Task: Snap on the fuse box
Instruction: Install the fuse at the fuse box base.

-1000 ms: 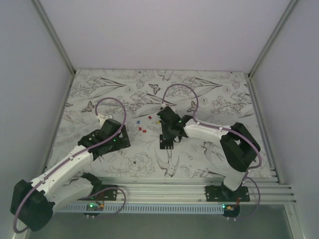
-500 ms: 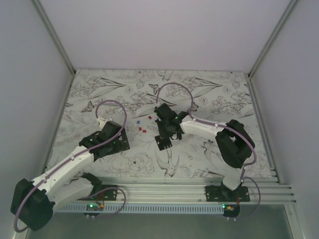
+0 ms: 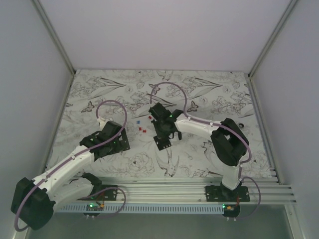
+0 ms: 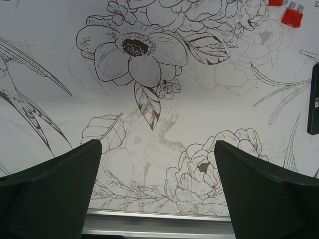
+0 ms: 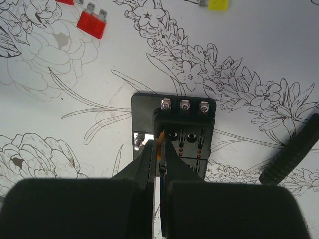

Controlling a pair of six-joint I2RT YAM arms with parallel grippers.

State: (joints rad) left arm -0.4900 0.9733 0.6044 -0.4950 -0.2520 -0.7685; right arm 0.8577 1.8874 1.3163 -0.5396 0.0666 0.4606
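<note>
The right end effector (image 5: 158,152) pinches an orange fuse (image 5: 160,144) over the fuse box (image 5: 184,130).
The fuse box lies central on the worktop (image 3: 99,89); the left end effector (image 4: 157,145), spread wide, hovers to its left.

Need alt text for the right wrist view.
The right gripper, shut on a thin orange piece, sits over the black fuse box on a flower-print table. A red fuse lies upper left, a yellow fuse at the top edge, a black ribbed bar at right.
</note>
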